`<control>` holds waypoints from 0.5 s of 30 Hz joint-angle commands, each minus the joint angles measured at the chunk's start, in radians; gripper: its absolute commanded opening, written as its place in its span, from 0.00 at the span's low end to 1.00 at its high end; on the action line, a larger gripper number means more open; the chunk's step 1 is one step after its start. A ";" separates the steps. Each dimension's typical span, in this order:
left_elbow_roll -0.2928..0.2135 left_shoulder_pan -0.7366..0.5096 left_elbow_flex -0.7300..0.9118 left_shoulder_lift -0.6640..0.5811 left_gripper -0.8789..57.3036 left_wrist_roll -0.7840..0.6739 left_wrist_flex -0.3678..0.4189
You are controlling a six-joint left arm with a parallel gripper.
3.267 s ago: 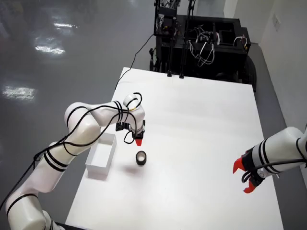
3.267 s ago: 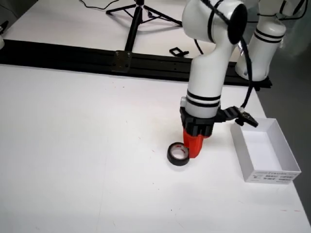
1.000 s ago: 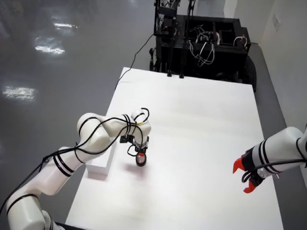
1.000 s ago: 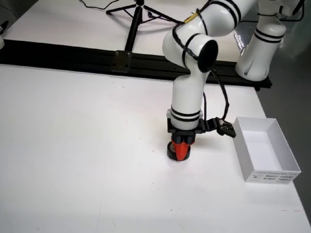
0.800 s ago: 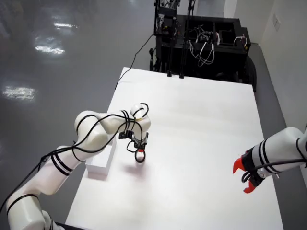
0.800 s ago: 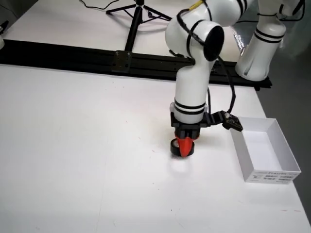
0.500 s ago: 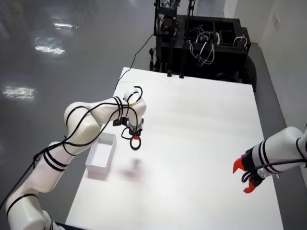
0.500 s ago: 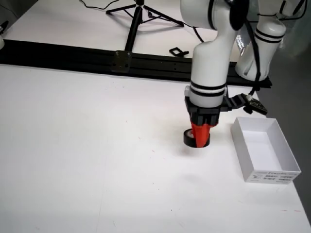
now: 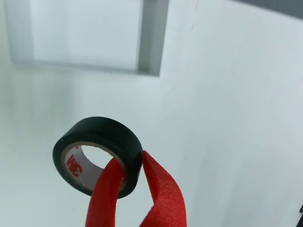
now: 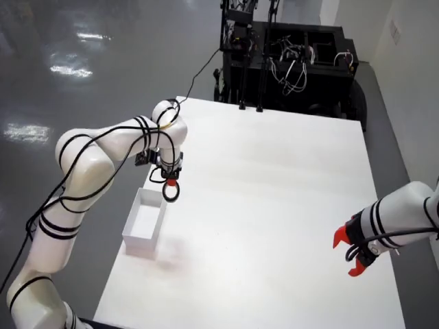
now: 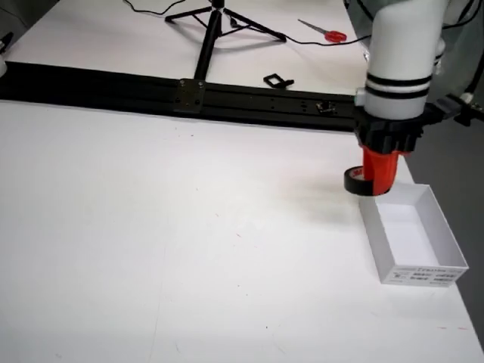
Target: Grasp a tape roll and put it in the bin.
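Note:
My gripper (image 9: 134,171) has red fingers shut on the wall of a black tape roll (image 9: 102,137), one finger inside its core and one outside. The roll hangs above the white table. In the overhead view the roll (image 10: 171,192) hangs from the gripper (image 10: 170,182) just beyond the far end of the white bin (image 10: 145,223). In the side view the roll (image 11: 357,181) is held at the gripper (image 11: 376,175) beside the bin's (image 11: 412,235) far-left corner. The bin's corner also shows in the wrist view (image 9: 151,61).
A second white arm with a red gripper (image 10: 351,250) rests at the right edge of the table in the overhead view. A black rail (image 11: 181,94) runs along the table's far side, with a tripod and red scissors (image 11: 325,32) behind it.

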 commanded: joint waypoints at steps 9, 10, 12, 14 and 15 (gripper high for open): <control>0.059 0.176 0.378 -0.322 0.00 -0.048 -0.048; 0.059 0.179 0.386 -0.322 0.00 -0.051 -0.049; 0.055 0.184 0.402 -0.311 0.00 -0.054 -0.062; 0.055 0.178 0.407 -0.284 0.00 -0.054 -0.071; 0.053 0.175 0.407 -0.270 0.00 -0.054 -0.079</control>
